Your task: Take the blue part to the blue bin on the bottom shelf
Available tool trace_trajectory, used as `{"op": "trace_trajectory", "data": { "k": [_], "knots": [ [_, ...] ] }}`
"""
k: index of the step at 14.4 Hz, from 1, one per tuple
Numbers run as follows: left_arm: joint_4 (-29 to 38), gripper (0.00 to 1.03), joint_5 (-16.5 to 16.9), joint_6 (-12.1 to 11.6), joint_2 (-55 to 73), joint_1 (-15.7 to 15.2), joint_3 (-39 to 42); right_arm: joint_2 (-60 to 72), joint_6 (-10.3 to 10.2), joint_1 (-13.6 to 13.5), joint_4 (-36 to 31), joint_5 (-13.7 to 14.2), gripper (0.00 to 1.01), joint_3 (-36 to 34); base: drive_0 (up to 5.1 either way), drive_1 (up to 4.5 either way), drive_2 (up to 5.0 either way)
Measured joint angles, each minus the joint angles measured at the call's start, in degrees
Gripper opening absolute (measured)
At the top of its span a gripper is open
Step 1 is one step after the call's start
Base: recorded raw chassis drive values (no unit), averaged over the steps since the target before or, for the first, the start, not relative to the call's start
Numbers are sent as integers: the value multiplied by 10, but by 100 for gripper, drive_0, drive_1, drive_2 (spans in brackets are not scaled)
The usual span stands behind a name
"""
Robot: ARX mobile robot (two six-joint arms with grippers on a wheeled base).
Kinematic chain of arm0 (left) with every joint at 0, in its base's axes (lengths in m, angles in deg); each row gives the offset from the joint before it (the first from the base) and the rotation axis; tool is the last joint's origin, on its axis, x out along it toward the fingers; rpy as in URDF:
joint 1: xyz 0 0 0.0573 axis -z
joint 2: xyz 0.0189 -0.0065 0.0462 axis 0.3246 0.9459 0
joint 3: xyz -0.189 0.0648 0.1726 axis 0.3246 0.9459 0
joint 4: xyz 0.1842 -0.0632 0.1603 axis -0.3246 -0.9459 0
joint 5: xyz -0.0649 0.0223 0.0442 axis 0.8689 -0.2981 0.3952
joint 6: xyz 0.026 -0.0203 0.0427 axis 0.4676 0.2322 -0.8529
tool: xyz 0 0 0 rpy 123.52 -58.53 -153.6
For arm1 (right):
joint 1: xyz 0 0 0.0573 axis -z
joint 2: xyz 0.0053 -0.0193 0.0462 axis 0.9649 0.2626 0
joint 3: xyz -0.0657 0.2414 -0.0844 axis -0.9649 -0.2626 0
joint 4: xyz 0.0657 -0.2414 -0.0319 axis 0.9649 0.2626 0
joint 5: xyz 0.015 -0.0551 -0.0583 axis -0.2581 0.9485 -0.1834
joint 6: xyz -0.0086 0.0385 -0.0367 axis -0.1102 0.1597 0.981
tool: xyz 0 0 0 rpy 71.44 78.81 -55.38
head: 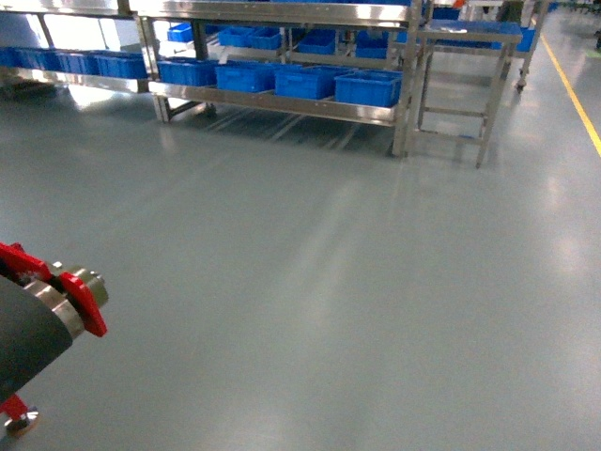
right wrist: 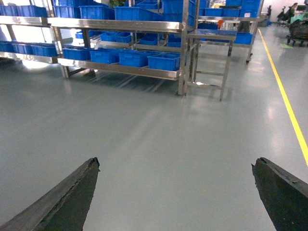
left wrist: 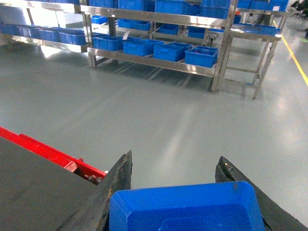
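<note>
- Left wrist view: the blue part (left wrist: 185, 209) sits between the two dark fingers (left wrist: 118, 175) of my left tool (left wrist: 175, 171), at the bottom edge of the picture. I have the fingers closed against its sides, so I read it as gripped for carrying rather than lying loose. Only its top rim and upper face show; the rest is cut off.
- I judge that I hold it low and forward because the drop-off place is far ahead: the part is well apart from the bottom shelf (left wrist: 154, 61), with open floor between.
- The blue bins (left wrist: 171, 50) stand in a row along that shelf's front rail, the right-hand one nearest the rack's corner post. Which bin is meant to take the part I cannot tell from here.
- My right tool (right wrist: 175, 192) is spread wide, with nothing between its fingers, only floor. I take it as kept free while the left one carries.
- In the head view only the black and red end of a conveyor belt (head: 56, 305) shows at the lower left corner; neither tool nor the part appears there.
- The floor (head: 319, 282) is smooth grey with soft glare, and a yellow line (head: 573, 94) runs along its right side.
- Beside the rack's right end stands a small steel table (head: 465, 42) holding more blue trays; more steel racks with blue bins run off to the left.
</note>
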Motion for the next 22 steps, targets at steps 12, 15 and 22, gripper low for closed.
{"op": "trace_trajectory", "data": {
  "k": [12, 15, 22],
  "knots": [
    [0, 44, 0, 0, 0, 0, 0, 0, 0, 0, 0, 0, 98, 0, -165, -165, -165],
    [0, 44, 0, 1, 0, 0, 0, 0, 0, 0, 0, 0, 98, 0, -143, -143, -143],
    [0, 44, 1, 1, 2, 1, 0, 0, 0, 0, 0, 0, 98, 0, -143, -143, -143]
  ]
}}
